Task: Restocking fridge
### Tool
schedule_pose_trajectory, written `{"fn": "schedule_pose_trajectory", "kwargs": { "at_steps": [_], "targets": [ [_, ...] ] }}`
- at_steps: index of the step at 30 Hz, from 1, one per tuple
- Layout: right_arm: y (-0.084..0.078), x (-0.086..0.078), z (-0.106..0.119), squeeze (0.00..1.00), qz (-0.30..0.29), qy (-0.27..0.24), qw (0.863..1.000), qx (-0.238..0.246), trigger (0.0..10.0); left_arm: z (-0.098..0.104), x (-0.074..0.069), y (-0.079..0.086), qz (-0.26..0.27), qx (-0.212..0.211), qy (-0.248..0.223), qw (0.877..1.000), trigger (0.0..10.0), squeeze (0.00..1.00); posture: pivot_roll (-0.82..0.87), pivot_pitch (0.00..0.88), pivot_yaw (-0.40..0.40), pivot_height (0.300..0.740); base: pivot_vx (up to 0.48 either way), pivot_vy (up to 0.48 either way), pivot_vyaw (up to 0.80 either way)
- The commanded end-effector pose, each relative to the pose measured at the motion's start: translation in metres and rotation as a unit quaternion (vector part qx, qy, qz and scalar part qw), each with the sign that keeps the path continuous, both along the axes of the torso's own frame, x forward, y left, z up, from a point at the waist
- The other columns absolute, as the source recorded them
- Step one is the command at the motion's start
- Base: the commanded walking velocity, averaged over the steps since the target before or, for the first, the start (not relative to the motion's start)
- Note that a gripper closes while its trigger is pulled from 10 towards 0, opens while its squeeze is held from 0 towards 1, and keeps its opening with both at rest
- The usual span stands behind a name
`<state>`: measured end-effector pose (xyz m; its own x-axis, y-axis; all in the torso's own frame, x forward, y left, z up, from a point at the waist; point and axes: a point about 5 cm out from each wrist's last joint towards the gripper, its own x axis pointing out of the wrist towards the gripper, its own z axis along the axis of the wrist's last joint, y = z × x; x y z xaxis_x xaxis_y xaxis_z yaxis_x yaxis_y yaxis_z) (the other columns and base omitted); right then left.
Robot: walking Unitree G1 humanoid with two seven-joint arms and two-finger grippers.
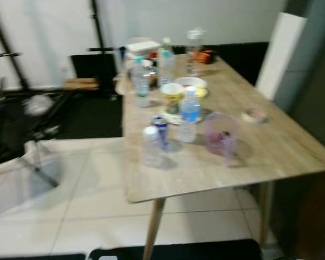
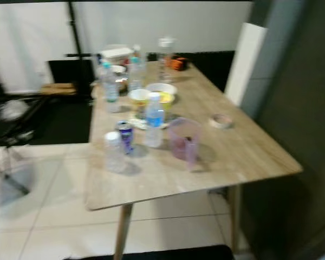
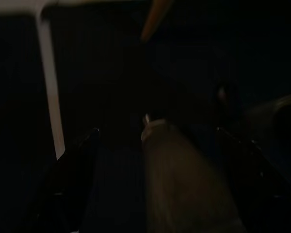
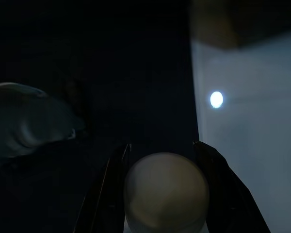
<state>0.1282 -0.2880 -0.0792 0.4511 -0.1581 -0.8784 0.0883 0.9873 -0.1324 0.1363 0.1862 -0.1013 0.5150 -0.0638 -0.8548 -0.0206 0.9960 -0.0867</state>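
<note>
Approaching the light wooden bench (image 1: pixel 271 157) at frame centre carrying stock, I judge; blurred view. Clear plastic water bottle with blue label (image 1: pixel 189 115), upright mid-bench beside a pink translucent cup (image 1: pixel 221 135). Right gripper (image 4: pixel 165 165) clamped on a pale rounded object. Left gripper (image 3: pixel 160 160): dark, cannot tell. Next: close distance, deposit load.

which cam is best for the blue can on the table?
Left eye view: the can stands near the table's front edge, between two clear bottles, blue side facing the camera, though blurred. Right eye view shows the same can, equally blurred and slightly smaller. Both wrist views are too dark to make it out.
</note>
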Motion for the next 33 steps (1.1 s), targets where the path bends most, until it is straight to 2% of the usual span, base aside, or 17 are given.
{"fn": "schedule_pose_trajectory", "kwargs": {
  "at_steps": [1,22,28,33],
  "targets": [
    [0.0054,0.004,-0.0008,0.0,-0.004,-0.006,1.0,0.007,10.0,-0.0008,-0.0043,0.0064,0.002,0.007,0.008,1.0,10.0,0.0,-0.09,0.022,-0.006,0.74,0.0,0.0,-0.8],
    [0.0079,0.0009,-0.0028,0.0,0.002,-0.003,1.0,0.014,10.0,-0.0016,-0.0068,0.0052,-0.004,-0.002,0.012,1.0,10.0,0.0,-0.09,0.016,-0.001,0.74,0.0,0.0,-0.8],
    [0.0091,0.0045,-0.0017,0.0,0.013,-0.008,1.0,0.013,10.0,-0.002,-0.007,0.0021,-0.013,-0.012,0.015,1.0,10.0,0.0,-0.09,0.012,-0.002,0.74,0.0,0.0,0.0],
    [0.0093,0.006,-0.0012,0.0,0.014,-0.012,1.0,0.015,10.0,-0.0027,-0.0089,0.0016,-0.018,-0.015,0.02,1.0,10.0,0.0,-0.09,0.007,-0.002,0.74,0.0,-0.343,0.0]
  ]
}}
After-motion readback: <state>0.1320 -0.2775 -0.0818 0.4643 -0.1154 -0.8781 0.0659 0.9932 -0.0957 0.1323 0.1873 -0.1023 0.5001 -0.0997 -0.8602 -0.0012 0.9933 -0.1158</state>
